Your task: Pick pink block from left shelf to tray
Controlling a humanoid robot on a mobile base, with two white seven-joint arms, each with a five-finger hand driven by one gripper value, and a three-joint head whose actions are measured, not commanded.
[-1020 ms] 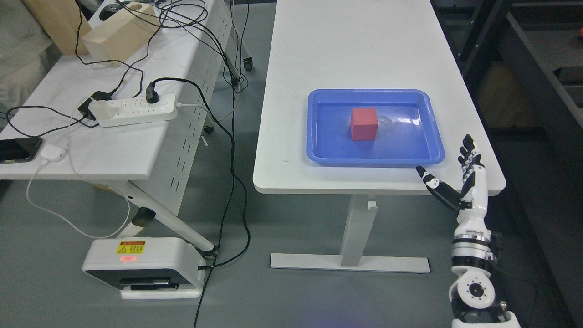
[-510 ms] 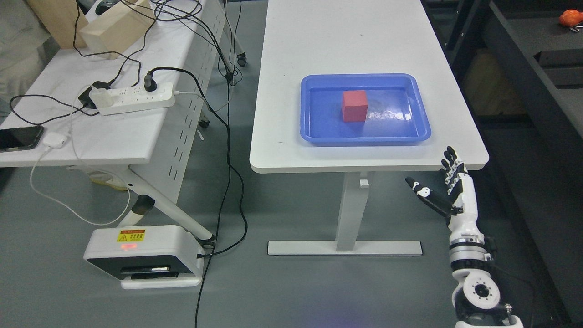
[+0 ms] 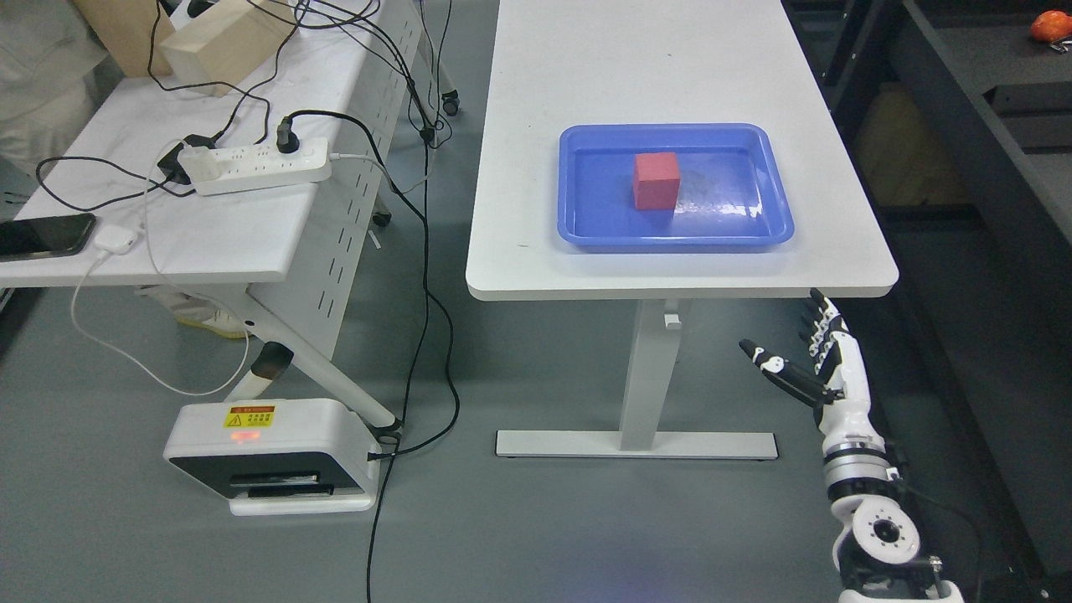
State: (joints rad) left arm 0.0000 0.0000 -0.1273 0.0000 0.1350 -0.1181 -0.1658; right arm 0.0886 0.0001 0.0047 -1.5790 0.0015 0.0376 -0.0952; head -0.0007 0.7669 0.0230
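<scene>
as seen from head view, pink block (image 3: pixel 656 180) (reads more red-pink) sits flat inside blue tray (image 3: pixel 675 239), left of tray centre, touching tray floor only, clear of the walls. tray rests on white table (image 3: pixel 586 84) toward the near edge, centred left to right.

right hand (image 3: pixel 808 368) shows at lower right, arm coming up from bottom right corner; hand is below and in front of table's near right corner, over grey floor, well apart from tray and block. fingers (image 3: pixel 825 322) extended upward, thumb splayed out to the left: wide, holding nothing. left hand not seen.

2nd white table (image 3: pixel 218 243) at left, separate from the first w/ a floor gap between. on it: power strip (image 3: pixel 255 166) w/ black plugs and cables, dark phone (image 3: pixel 42 236) at left edge, small white charger (image 3: pixel 115 241) just beside phone, wood block (image 3: pixel 219 43) at far end.

white box unit (image 3: pixel 272 452) w/ yellow warning label stands on floor below that table. dark shelving (image 3: pixel 988 126) along right side; orange item (image 3: pixel 1051 25) on it at top right, too small to id.
</scene>
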